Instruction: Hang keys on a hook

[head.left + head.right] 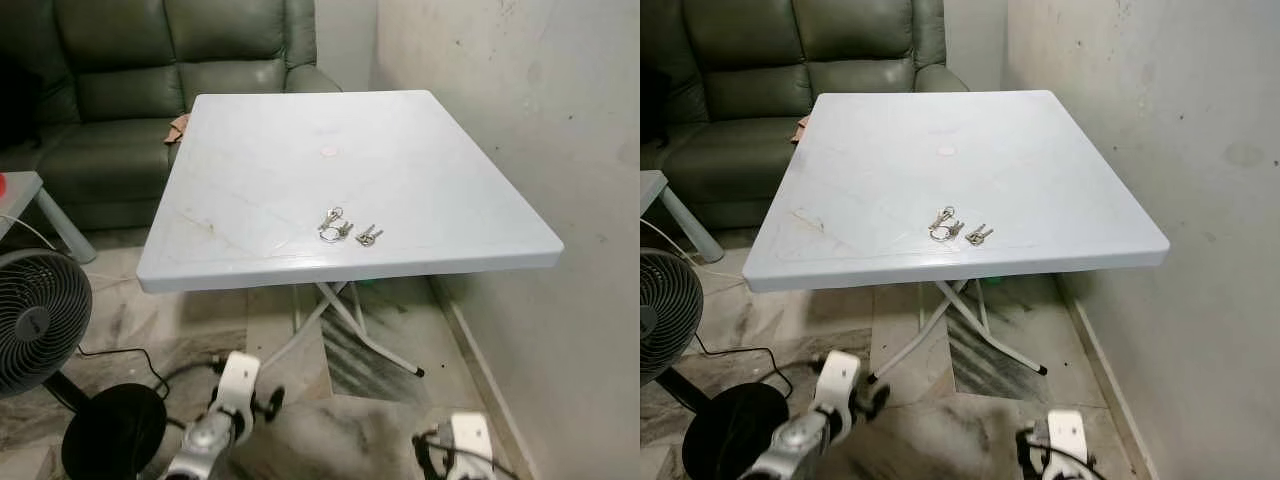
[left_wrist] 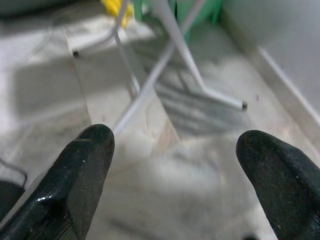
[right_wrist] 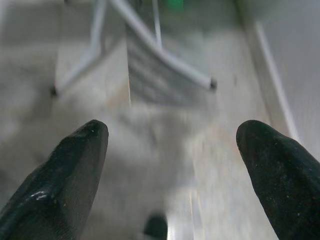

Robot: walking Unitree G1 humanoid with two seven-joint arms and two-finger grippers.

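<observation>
Silver keys (image 1: 345,230), two bunches, lie near the tabletop's (image 1: 250,160) front edge; left tool (image 2: 172,175) and right tool (image 3: 170,170) hang released over the floor.

the keys (image 1: 335,224) lay flat on the white table (image 1: 250,190), near its front edge: a small silver bunch on a ring, with a second small cluster (image 1: 368,236) just beside it. they sat well above and ahead of both pincers, left (image 2: 172,185) and right (image 3: 172,180), which hung low over the floor, fingers spread apart.
</observation>
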